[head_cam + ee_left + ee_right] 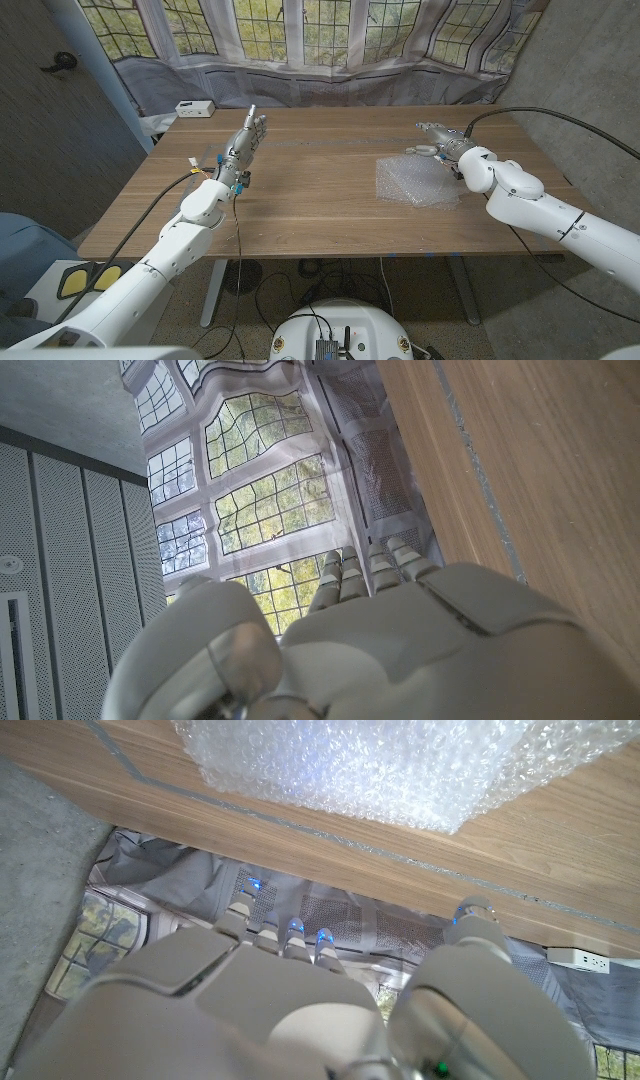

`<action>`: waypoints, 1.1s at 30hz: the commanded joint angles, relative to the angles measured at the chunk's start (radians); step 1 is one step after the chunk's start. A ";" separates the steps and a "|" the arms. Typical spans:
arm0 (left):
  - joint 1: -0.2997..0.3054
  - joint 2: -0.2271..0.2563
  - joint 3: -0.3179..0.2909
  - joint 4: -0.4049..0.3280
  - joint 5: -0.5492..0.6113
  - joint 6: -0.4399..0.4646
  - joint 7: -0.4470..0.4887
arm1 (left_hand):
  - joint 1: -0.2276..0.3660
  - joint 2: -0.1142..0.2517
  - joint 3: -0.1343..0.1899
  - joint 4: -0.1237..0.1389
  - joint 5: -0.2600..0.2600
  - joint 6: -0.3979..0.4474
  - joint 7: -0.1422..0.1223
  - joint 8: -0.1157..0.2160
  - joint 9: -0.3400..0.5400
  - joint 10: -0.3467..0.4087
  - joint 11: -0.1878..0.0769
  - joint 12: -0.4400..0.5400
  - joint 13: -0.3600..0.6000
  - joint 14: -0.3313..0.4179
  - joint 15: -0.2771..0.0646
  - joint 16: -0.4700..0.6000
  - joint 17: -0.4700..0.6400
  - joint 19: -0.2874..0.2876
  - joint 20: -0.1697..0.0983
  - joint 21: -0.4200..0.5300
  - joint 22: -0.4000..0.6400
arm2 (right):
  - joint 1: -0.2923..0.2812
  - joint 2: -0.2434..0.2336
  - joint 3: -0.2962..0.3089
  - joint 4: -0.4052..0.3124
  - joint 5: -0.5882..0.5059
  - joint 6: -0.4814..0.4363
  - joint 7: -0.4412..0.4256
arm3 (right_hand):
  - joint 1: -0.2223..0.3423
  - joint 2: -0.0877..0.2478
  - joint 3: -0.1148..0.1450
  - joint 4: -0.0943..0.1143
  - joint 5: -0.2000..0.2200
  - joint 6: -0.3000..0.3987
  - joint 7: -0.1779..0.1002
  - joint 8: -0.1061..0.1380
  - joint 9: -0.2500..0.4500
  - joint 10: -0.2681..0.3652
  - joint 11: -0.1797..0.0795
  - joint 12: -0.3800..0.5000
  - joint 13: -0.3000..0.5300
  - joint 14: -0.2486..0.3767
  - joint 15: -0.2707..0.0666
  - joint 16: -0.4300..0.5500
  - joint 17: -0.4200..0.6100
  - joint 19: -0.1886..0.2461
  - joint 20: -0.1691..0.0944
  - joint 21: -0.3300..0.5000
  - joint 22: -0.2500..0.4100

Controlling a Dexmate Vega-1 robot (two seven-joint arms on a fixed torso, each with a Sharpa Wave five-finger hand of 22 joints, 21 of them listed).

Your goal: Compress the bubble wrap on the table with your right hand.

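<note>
Lying on the wooden table [320, 215], the bubble wrap [417, 181] occupies the right half of the tabletop, at roughly 3 o'clock from the table centre in the head view, as a clear, crumpled sheet with an irregular outline. The right hand [443, 142] is positioned at about 12 o'clock from the sheet, just past its far edge, with the fingers extended toward the table centre and holding nothing; the hand does not touch the sheet. In the right wrist view the bubble wrap [400, 765] lies on the wood beyond the right hand [300, 1010], and the fingers [290, 935] are extended side by side with the thumb set apart. The left hand [243, 140] stands at about 9 o'clock from the table centre, well apart from the sheet, fingers extended close together toward the far edge, gripping nothing. In the left wrist view the left hand [400, 640] shows its fingers [370, 570] straight and adjacent. A white power strip [194, 109] rests at the far left corner, near 10 o'clock.
</note>
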 commanded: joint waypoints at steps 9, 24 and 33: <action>0.012 0.008 -0.001 -0.018 0.004 0.018 0.014 | 0.009 0.008 0.007 -0.001 -0.004 0.003 -0.003 -0.002 0.006 0.000 -0.001 -0.008 0.004 -0.006 0.001 -0.006 0.002 -0.009 0.004 -0.001 0.005 | 0.068 0.033 -0.072 0.066 -0.018 -0.047 0.092 | 0.027 -0.004 0.005 -0.007 0.009 -0.038 0.013 0.001 0.005 -0.030 0.005 0.001 0.002 -0.017 0.003 0.001 0.001 0.000 0.007 0.004 0.001; 0.011 0.008 -0.001 -0.023 0.003 0.028 0.020 | 0.010 0.008 0.008 0.000 -0.004 0.001 -0.002 -0.003 0.006 -0.002 -0.001 -0.009 0.004 -0.009 0.002 -0.006 0.002 -0.013 0.004 -0.002 0.005 | 0.105 0.064 -0.114 0.125 -0.015 -0.064 0.121 | 0.044 -0.014 0.006 -0.004 0.012 -0.072 0.019 0.004 0.006 -0.061 0.019 0.001 0.002 -0.039 -0.002 -0.003 0.001 -0.007 0.008 0.002 0.001; 0.006 0.004 0.003 -0.013 -0.001 0.034 0.018 | 0.011 0.009 0.009 0.000 -0.005 0.001 -0.003 -0.003 0.006 -0.001 -0.004 -0.009 0.005 -0.009 0.002 -0.006 0.002 -0.015 0.005 -0.002 0.005 | 0.119 0.071 -0.128 0.146 0.002 -0.072 0.137 | 0.049 -0.018 0.005 -0.002 0.013 -0.095 0.022 0.002 0.006 -0.083 0.022 -0.002 0.001 -0.052 0.003 -0.005 0.000 -0.010 0.008 0.001 0.001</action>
